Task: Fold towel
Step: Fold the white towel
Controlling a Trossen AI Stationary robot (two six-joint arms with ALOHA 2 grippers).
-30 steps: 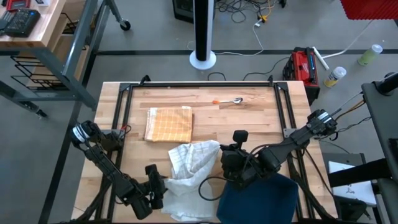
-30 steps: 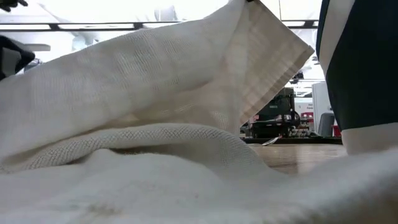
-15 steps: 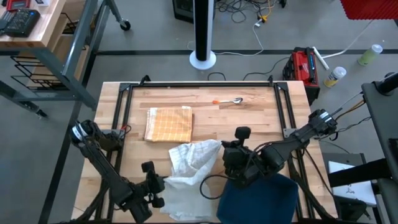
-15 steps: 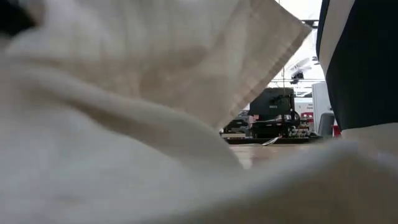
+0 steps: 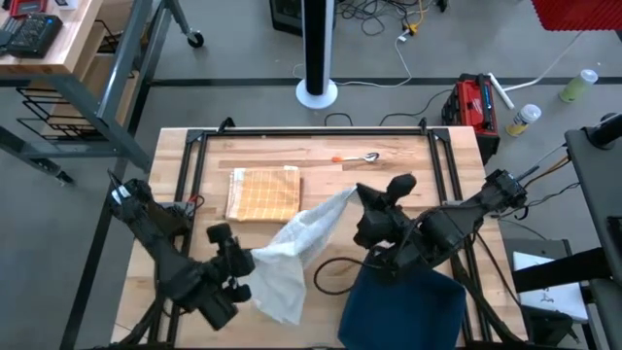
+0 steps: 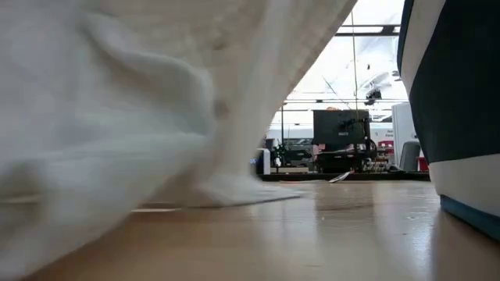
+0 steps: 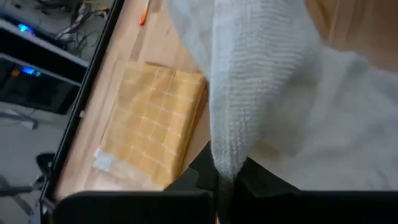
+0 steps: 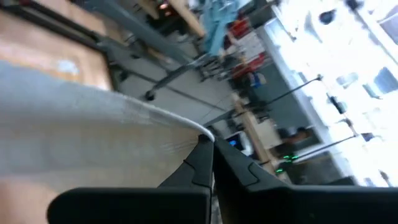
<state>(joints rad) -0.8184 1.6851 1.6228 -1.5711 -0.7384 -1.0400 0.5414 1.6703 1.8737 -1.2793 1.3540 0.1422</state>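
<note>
Your left gripper (image 5: 245, 262) and right gripper (image 5: 358, 197) each pinch an edge of the white woven cloth towel (image 5: 292, 255), stretching it above the wooden table (image 5: 389, 175) (likely to flatten it for folding). Folded yellow checked cloth (image 5: 263, 193) lies beside.

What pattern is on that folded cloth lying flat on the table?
Folded cloth: orange-yellow with a pale grid check, clearest in the left wrist view.

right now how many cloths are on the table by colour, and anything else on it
white towel: 1
yellow checked cloth: 1
dark blue bin: 1
spoon: 1
total: 4
</note>
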